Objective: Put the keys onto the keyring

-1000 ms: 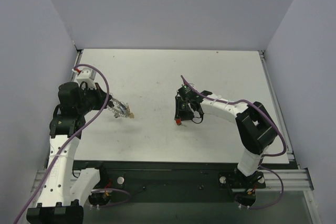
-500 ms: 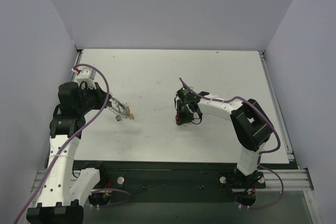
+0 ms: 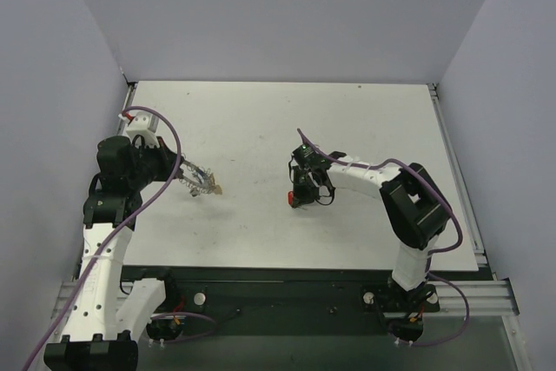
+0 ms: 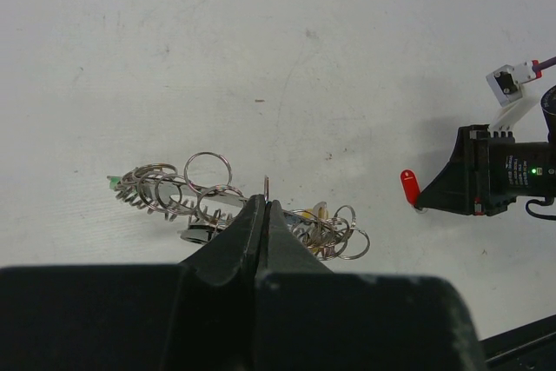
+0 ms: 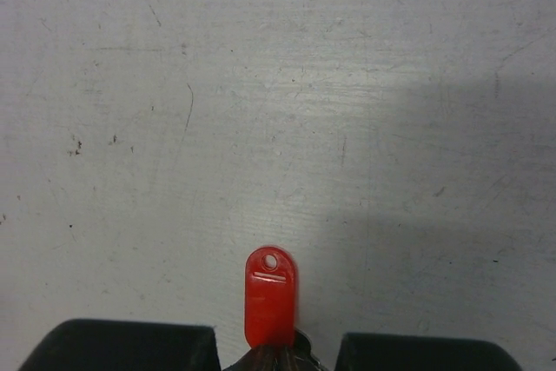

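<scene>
Right wrist view: right gripper clamped on the red key, head protruding ahead of its tips; left gripper pinches the keyring at its tips; judged next: carry key across, align its hole with the wire.

I can read no text, number or brand in any of my views. The red key, pinched in my right gripper at the bottom centre of the frame, bears only a pale bar under its hole. It may be a label strip, but no letters resolve there.
</scene>
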Controlling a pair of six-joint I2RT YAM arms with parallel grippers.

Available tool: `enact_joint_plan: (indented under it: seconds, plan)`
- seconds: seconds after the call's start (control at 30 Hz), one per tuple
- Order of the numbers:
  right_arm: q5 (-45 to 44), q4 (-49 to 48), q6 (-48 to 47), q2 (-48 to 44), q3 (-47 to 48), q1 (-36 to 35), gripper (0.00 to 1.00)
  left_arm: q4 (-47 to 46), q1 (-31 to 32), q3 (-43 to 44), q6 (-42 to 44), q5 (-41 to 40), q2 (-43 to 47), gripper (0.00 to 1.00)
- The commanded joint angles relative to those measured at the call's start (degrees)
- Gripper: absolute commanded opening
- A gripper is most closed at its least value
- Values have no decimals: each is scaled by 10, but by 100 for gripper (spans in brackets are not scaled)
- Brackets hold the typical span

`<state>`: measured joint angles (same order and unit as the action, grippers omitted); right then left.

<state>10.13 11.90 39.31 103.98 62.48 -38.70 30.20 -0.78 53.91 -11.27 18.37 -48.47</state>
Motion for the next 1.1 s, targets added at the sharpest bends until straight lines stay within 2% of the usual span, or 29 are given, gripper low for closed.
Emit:
enact_joint_plan:
  seconds: [0.0,0.03,0.07,0.37,0.43,0.6,0.8,0.83,0.97,1.07]
  plan:
    - [11,11,9,14,7,0,7,-51,3,8,6,1,6,0]
    - [12,9,9,14,5,0,1,-51,3,8,7,2,6,0]
    - [12,9,9,13,4,0,0,-50,3,9,9,1,7,0]
    - [23,-14,-5,-42,-14,8,0,-57,3,7,12,39,15,0]
    - [26,-24,-8,-71,-25,12,0,-66,3,6,12,57,21,0]
    - [31,-78,-33,-180,-66,15,0,-87,58,9,4,70,20,0]
    - [57,-159,-86,-329,-124,23,0,-113,175,27,11,35,-3,0]
    - [67,-172,-105,-347,-132,24,0,-115,215,31,13,23,-7,0]
    - [133,-206,-121,-435,-157,48,0,-134,304,37,40,-5,-15,0]
    - [205,-229,-155,-468,-161,58,0,-168,370,23,50,-17,-15,0]
